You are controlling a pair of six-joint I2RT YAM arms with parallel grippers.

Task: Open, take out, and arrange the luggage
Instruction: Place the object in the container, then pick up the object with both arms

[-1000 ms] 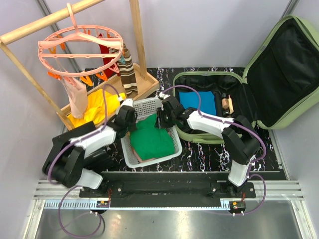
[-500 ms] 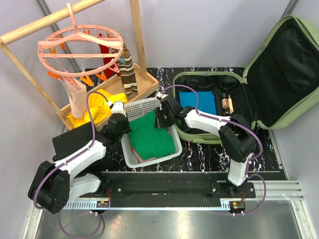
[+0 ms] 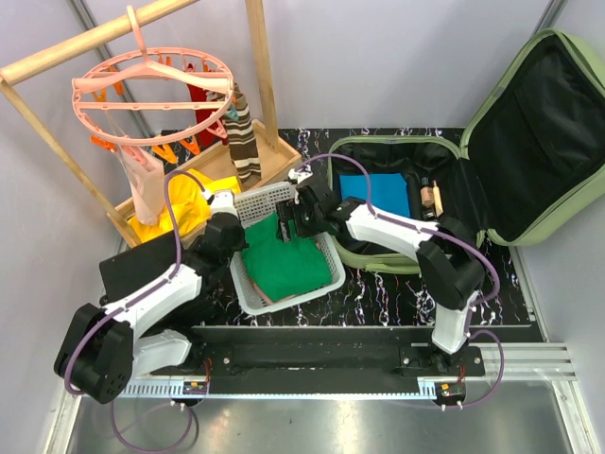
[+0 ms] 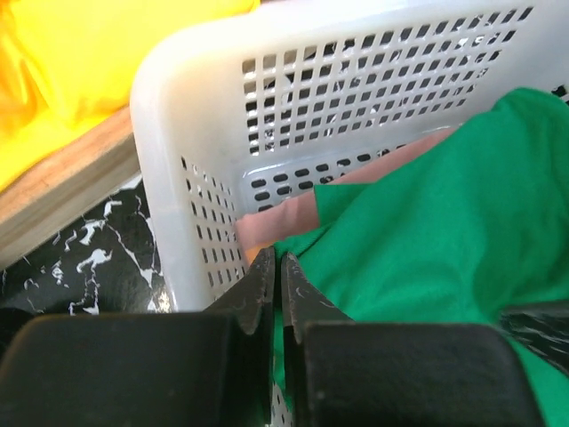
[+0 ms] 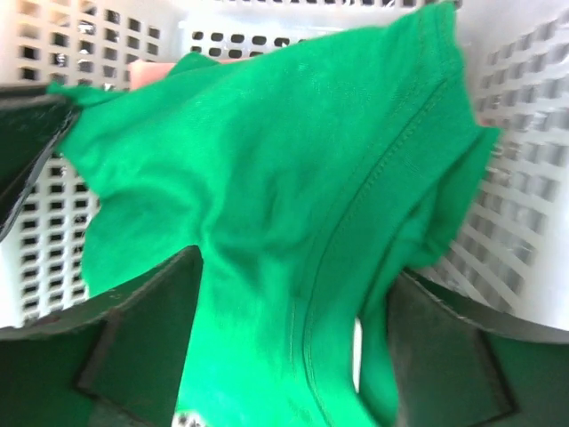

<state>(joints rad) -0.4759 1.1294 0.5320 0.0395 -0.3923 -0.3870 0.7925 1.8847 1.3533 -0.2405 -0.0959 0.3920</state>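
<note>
- Top external view is showing the large light-green hard-shell suitcase (image 3: 541, 132) lying open at the right of the frame on the black marbled table (image 3: 378, 288). Its lid is leaning back toward the upper right, and a folded blue cloth (image 3: 375, 194) is lying inside.
- Its base is running lengthwise left to right. It is sitting to the right of both end effectors, and the right arm is the nearer one.
- The right end effector (image 3: 286, 225) is hanging over the white perforated plastic basket (image 3: 260, 200) at frame centre, jaws spread wide around the green cotton garment (image 5: 267, 178).
- The left end effector (image 4: 277, 267) is pressing its fingers together with the edge of the green garment pinched between them, just beside the basket's left wall.
- Compared with half a second ago, the right end effector is sitting further left over the basket and the garment is bunching differently. The left arm is looking almost unchanged.
</note>
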